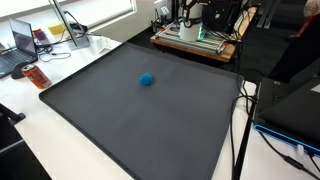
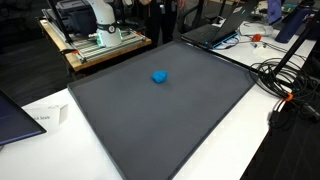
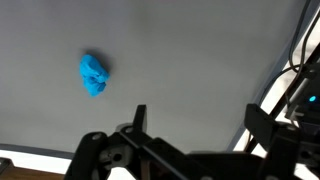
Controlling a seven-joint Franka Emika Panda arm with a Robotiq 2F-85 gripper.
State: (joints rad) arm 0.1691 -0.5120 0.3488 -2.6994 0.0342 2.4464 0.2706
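A small crumpled blue object [image 1: 147, 79] [image 2: 159, 76] lies on a large dark grey mat [image 1: 140, 120] [image 2: 170, 120], toward the mat's far half in both exterior views. In the wrist view the blue object [image 3: 93, 75] sits up and to the left, well apart from my gripper [image 3: 200, 118]. The gripper hangs high above the mat, open, with bare mat showing between its two dark fingers [image 3: 140, 116]. The white arm [image 2: 100, 15] rises at the far side of the table; the gripper itself shows near the top edge of the exterior views.
A wooden platform [image 1: 195, 42] [image 2: 105, 50] carries the robot base behind the mat. Laptops [image 1: 20, 45] [image 2: 215, 30] and an orange item [image 1: 37, 76] sit off the mat. Cables [image 2: 285, 85] [image 1: 240, 130] run along one mat edge. A white paper [image 2: 45, 118] lies on the table.
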